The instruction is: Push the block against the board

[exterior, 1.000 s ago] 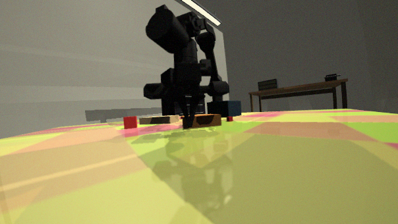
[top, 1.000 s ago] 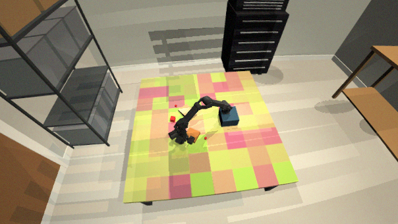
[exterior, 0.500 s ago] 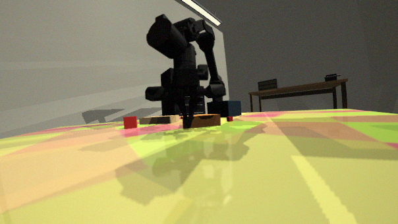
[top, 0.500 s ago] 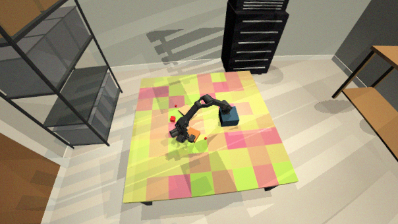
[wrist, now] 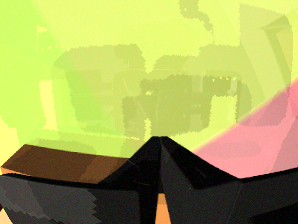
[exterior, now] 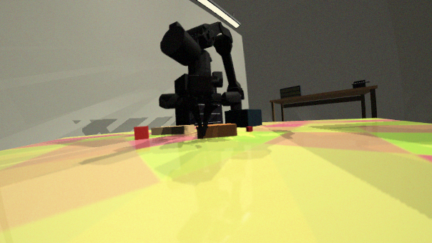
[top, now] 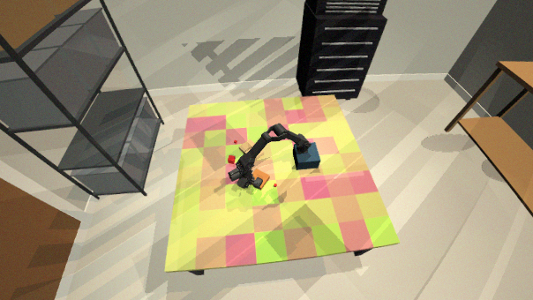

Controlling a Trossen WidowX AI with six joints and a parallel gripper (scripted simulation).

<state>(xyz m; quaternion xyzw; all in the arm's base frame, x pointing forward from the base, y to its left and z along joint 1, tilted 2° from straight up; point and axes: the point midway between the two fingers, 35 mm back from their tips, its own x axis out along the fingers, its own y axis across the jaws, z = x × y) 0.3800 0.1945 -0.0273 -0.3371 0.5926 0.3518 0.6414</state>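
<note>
The orange piece (top: 263, 176) (exterior: 223, 131), which looks like the square block, lies flat in the top view, partly under the arm. Its brown-shaded side (wrist: 70, 164) shows at the lower left of the wrist view. The tan piece (top: 245, 146) (exterior: 166, 131), which looks like the board, lies apart from it, farther up in the top view. The arm hides part of it. My gripper (exterior: 202, 136) (wrist: 159, 144) is shut and empty. Its fingertips are low, close to the table, in front of the orange piece's left end in the exterior view. Whether they touch it is unclear.
A red cube (top: 231, 160) (exterior: 141, 133) lies left of the arm. Small red cubes lie near the tan piece (top: 236, 141) and beside the orange piece (top: 275, 185) (exterior: 249, 129). A dark blue box (top: 307, 160) (exterior: 252, 117) stands at the arm's far end.
</note>
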